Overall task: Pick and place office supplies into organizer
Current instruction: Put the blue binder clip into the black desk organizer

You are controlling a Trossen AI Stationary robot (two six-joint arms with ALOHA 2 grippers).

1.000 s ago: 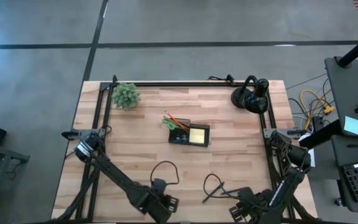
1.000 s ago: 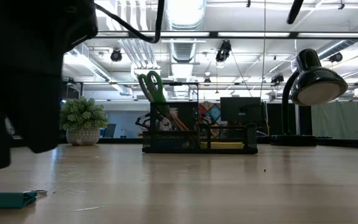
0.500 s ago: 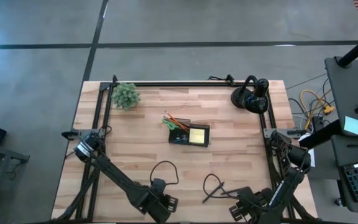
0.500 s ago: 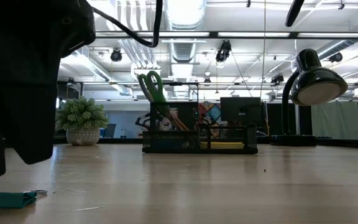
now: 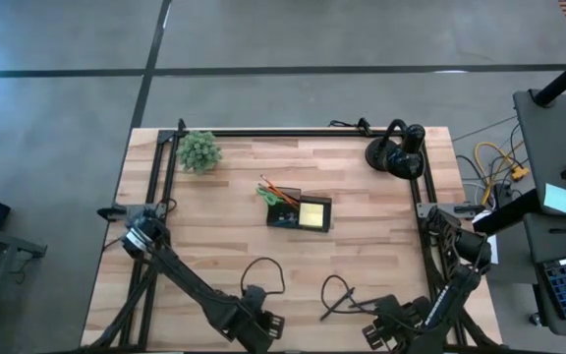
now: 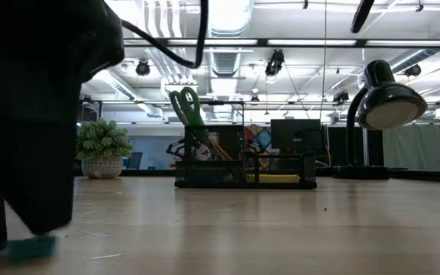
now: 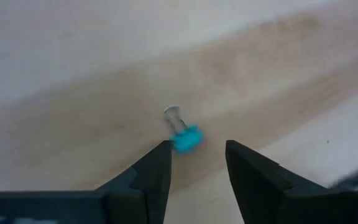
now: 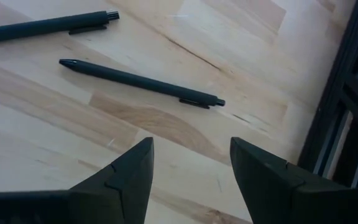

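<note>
A small blue binder clip point(image 7: 184, 138) with a metal handle lies flat on the wood. My left gripper point(image 7: 196, 157) is open just above it, one finger to each side, near the table's near edge point(image 5: 258, 329). In the low view the clip point(image 6: 40, 246) shows half hidden behind that gripper. My right gripper point(image 8: 191, 155) is open over two black pens point(image 8: 142, 83) point(image 8: 42, 26) lying on the table near the near edge, just right of the middle. The black organizer point(image 5: 300, 209) stands mid-table and holds a yellow sticky pad point(image 5: 312, 212), orange pencils point(image 5: 275, 187) and green-handled scissors point(image 6: 186, 107).
A potted plant point(image 5: 199, 150) stands at the far left, and a black desk lamp point(image 5: 398, 152) at the far right. A black frame rail point(image 8: 344, 93) runs close beside the pens. Bare wood lies between the organizer and both grippers.
My left gripper has come down toward the blue clip near the near edge; in the low view its dark bulk has sunk almost to the table and now partly covers the clip. The clip has shifted slightly right; the pens have stayed where they were.
</note>
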